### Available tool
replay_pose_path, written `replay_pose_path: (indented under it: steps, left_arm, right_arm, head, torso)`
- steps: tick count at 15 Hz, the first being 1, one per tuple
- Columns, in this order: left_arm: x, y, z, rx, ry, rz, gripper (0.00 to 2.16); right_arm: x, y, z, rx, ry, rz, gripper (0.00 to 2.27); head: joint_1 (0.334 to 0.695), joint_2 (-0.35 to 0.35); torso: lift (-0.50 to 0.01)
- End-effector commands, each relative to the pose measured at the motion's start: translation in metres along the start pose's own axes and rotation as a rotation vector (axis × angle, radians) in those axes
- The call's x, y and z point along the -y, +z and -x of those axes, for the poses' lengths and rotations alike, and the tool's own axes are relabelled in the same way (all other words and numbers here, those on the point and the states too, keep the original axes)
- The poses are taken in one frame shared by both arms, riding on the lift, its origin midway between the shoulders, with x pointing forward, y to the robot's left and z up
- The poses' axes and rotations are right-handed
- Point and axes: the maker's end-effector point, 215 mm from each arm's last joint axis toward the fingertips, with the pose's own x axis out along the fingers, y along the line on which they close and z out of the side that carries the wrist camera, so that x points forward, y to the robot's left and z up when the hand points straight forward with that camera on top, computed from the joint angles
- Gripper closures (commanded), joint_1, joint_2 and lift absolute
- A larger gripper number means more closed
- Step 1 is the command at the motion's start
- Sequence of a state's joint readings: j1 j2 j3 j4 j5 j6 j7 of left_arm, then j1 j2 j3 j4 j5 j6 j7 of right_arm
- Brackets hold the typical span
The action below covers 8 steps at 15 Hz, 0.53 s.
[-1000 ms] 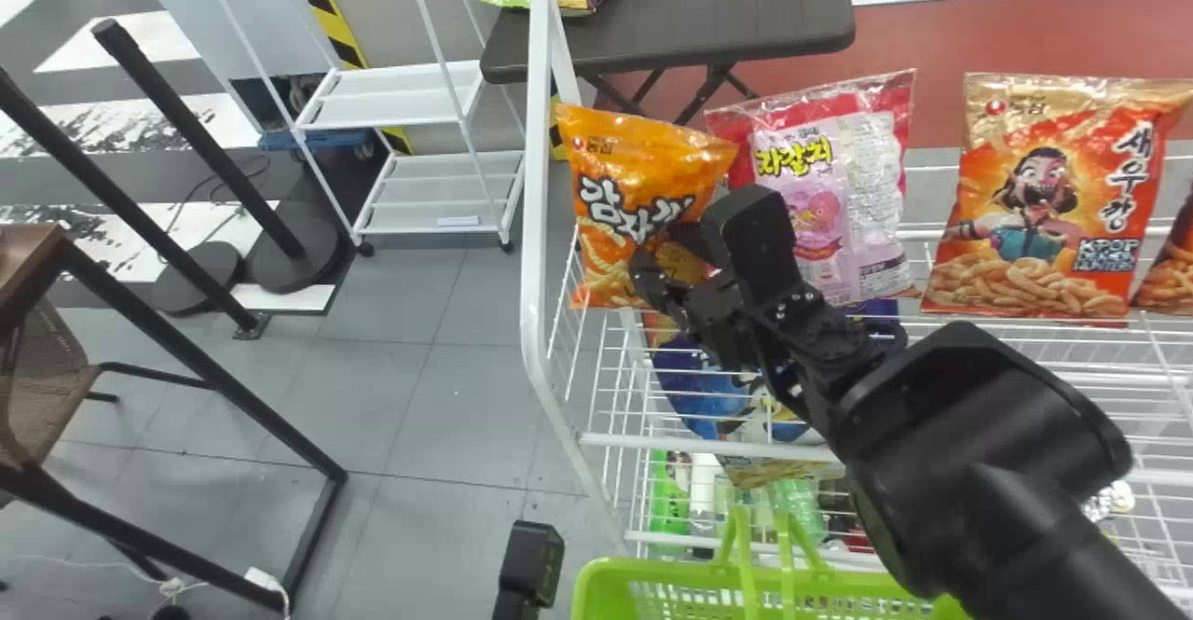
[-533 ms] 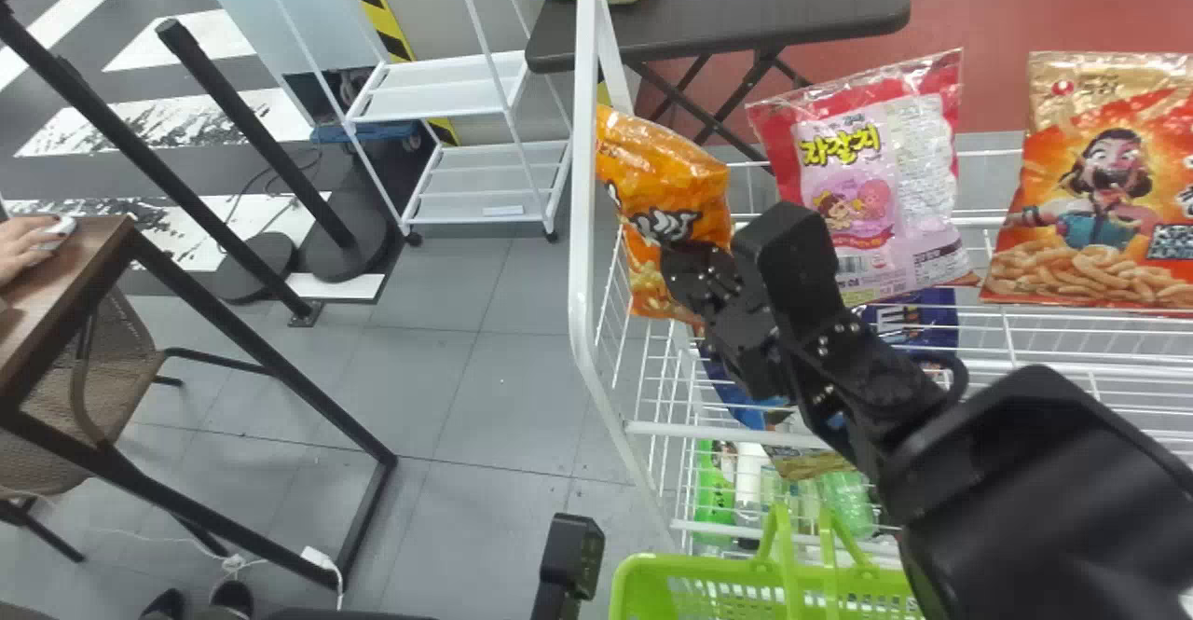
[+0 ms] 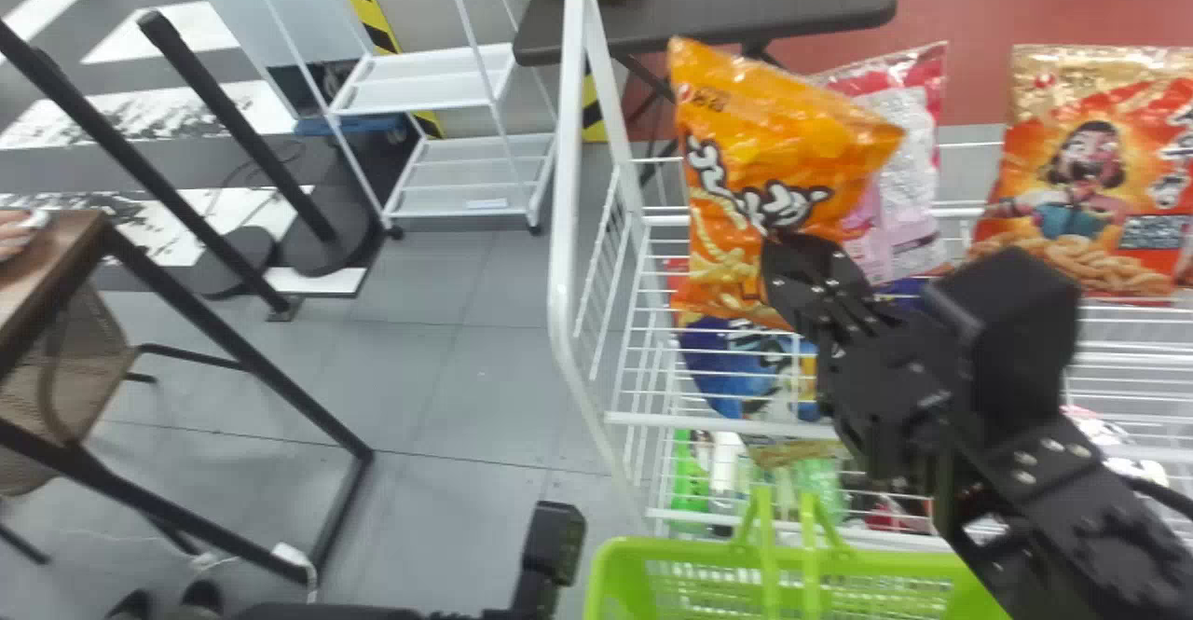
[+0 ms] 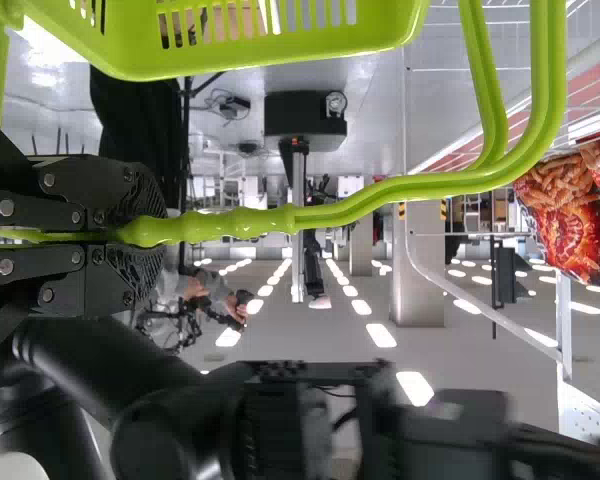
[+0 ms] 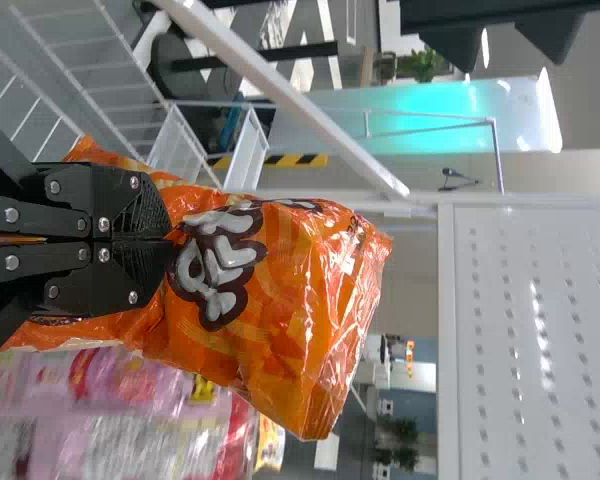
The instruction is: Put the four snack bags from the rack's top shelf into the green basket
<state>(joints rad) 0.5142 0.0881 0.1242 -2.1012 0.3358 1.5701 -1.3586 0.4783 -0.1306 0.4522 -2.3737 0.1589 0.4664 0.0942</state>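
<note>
the right pincer [image 3: 792, 270] grips the glossy orange foil snack bag [image 3: 792, 149] at the white wire rack's [image 3: 561, 294] left end. the left pincer [image 3: 552, 545] is closed on the near green plastic basket's [image 3: 690, 552] handle.

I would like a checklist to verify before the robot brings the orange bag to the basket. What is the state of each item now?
1. Orange bag gripped by the right tool: ok.
2. Basket held by its handle in the left tool: ok.
3. Orange bag above the basket: not ok; it is up at the rack, beyond the basket's rim.
4. Orange bag free of the pink bag: cannot tell; it overlaps it in the head view.
5. Red-orange bag upright on the top shelf: ok.
6. Room at the basket's bottom: cannot tell; the bottom is cut off.
</note>
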Motion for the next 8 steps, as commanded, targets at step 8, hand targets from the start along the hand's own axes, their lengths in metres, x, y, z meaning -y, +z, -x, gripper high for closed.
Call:
replay_pose_path:
  steps: [8]
  left_arm:
    - [-0.008, 0.014, 0.014, 0.073, 0.061, -0.014, 2.15]
  right_arm:
    - [0.073, -0.103, 0.148, -0.415, -0.053, -0.064, 2.19]
  head:
    - [0.695, -0.145]
  torso:
    - [0.000]
